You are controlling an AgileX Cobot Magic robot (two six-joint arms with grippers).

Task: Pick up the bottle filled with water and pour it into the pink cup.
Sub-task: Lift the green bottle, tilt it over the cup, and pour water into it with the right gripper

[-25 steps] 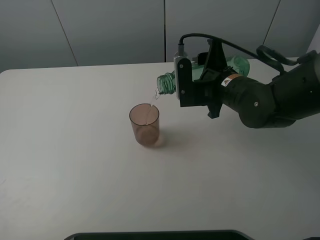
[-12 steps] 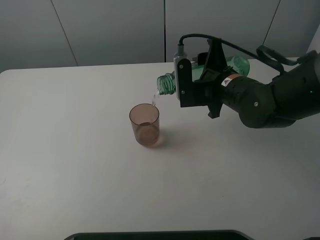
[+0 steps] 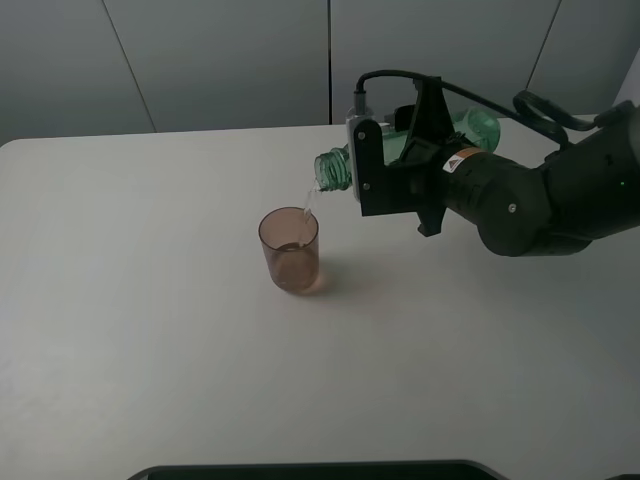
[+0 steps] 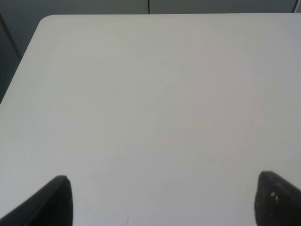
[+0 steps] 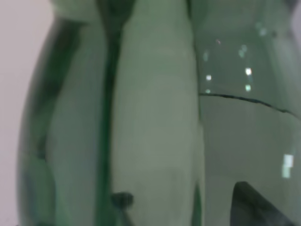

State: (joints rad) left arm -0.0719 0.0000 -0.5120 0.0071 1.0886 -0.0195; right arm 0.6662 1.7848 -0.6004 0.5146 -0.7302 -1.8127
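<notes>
Exterior high view: bottle (image 3: 333,168) was pinched in right gripper (image 3: 395,150), long axis near horizontal, mouth toward table (image 3: 150,300) left edge, just above pink cup (image 3: 290,250) rim near table centre. Stream (image 3: 311,200) was seen entering cup. Left gripper (image 4: 167,202) was spread, empty.

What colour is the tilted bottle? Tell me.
Transparent green; the bottle shows best in the exterior high view.

Right arm (image 3: 540,205): dark grey, bulky rounded casing; black cable (image 3: 400,74) at wrist; silver camera block (image 3: 360,135); orange-white label (image 3: 461,160). Left gripper (image 4: 162,200): black fingertips (image 4: 54,202).
</notes>
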